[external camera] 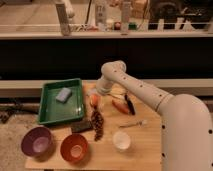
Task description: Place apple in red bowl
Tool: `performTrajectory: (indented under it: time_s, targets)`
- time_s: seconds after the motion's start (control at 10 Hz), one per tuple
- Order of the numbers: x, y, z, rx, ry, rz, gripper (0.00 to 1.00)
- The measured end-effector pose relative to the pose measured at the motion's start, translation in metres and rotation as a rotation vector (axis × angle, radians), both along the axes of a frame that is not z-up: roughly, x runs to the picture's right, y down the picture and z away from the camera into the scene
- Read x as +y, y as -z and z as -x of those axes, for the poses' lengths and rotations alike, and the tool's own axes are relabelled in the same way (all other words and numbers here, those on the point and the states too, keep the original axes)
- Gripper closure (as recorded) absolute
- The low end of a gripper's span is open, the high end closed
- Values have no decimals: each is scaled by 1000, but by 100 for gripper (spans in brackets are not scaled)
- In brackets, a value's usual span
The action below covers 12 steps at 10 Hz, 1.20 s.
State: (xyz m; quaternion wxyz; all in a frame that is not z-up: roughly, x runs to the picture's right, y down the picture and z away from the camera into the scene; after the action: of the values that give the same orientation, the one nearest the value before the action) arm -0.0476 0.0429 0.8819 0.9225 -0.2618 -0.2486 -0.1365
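The small round orange apple [94, 100] sits on the light wooden table [145, 145], just right of the green tray and right below the robot's gripper [100, 95]. The gripper hangs at the end of the white arm [135, 90], which bends down from the right side, and it is at or touching the apple's top. Whether it pinches the fruit, I cannot tell.

The round orange-red plastic bowl [74, 148] with a paler inside bottom stands near the table's front edge, well apart from the apple. Its inside looks bare apart from the pale bottom. Just to its left is the round purple bowl [37, 141], also with a paler bottom showing and no object visible in it.

The rectangular green plastic tray [61, 100] lies at the table's left and holds a small pale blue block [63, 94], like a sponge, near its back.

Between the apple and the red bowl lies a dark red grape bunch [97, 124], with a small dark flat piece [80, 127] beside it. Right of the apple are an elongated orange-red carrot-like piece [120, 106] and a dark slim object [129, 104]. A small white cup [121, 140] stands toward the front, with a thin metal utensil [133, 123] just behind it.
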Motion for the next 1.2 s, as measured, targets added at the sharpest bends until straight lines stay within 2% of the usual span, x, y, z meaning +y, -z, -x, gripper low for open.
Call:
performTrajectory:
  time_s: [0.1,0.4,0.5,0.6,0.8,1.0,1.2]
  targets:
    - [1,0,0,0,-3,5,54]
    - [4,4,2,-14,-7,21,58]
    - [7,12,2,-34,-10,23,66]
    - [7,22,0,-53,-12,16,69]
    - [7,49,1,-89,4,-1,70]
    - [20,81,15,-129,53,-6,70]
    - [35,105,37,-170,97,4,71]
